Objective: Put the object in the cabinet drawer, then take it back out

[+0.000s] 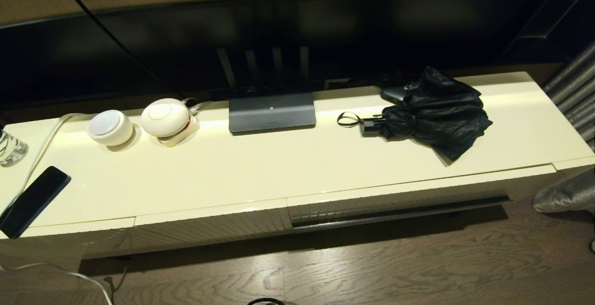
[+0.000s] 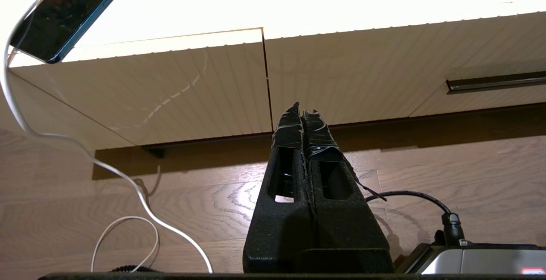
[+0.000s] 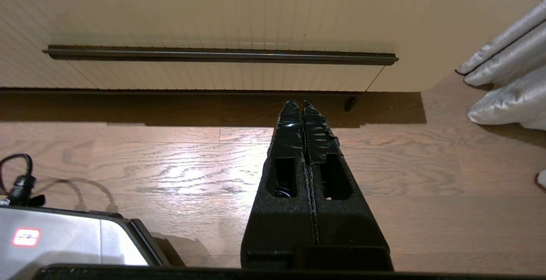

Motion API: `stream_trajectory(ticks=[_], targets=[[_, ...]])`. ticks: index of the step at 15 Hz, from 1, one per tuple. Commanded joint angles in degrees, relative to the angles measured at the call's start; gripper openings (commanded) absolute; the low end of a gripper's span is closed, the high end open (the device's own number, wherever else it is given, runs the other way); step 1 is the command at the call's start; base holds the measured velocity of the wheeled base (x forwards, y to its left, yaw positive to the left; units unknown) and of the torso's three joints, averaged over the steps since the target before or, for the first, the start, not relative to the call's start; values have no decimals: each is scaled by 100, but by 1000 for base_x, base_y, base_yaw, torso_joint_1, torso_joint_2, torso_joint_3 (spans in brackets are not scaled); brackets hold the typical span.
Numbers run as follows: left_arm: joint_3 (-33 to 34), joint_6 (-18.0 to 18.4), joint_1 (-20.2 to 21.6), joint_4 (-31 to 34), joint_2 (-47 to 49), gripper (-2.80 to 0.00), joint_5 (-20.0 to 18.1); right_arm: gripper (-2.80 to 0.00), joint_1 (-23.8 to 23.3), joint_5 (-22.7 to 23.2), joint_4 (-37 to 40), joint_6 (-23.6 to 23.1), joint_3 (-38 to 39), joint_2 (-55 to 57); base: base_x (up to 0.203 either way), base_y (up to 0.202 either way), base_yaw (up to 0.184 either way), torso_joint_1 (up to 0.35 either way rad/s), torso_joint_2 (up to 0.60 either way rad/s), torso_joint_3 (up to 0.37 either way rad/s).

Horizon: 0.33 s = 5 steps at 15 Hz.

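The black folding umbrella (image 1: pixel 432 112) lies on the cream cabinet top at the right, fabric bunched loosely, its short handle and thin wrist loop (image 1: pixel 348 119) pointing left. The cabinet drawer (image 1: pixel 399 198) below it is pushed in, its ribbed front and dark underside strip (image 3: pixel 219 54) facing me. Neither arm shows in the head view. My left gripper (image 2: pixel 303 111) hangs low over the wood floor before the left ribbed panels, shut and empty. My right gripper (image 3: pixel 298 106) hangs low in front of the drawer, also shut with nothing in it.
On the cabinet top stand a dark router, two white round devices (image 1: pixel 137 121), a glass (image 1: pixel 10 149) and a slim dark phone (image 1: pixel 32 200) with a white cable (image 2: pixel 64 139). A small black box (image 1: pixel 395 93) lies behind the umbrella. Grey curtains (image 3: pixel 507 83) hang at right.
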Motion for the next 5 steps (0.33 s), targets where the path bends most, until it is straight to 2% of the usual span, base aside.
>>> stream_trajectory(ticks=[1,5], targets=[[18,-1,2,-6,7,-280,1,-280,6,3,2,10,0,12,0,0,0,0,0,0],[18,-1,2,-6,1,-280,1,-280,-2,3,-14,85,8,12,0,0,0,0,0,0]])
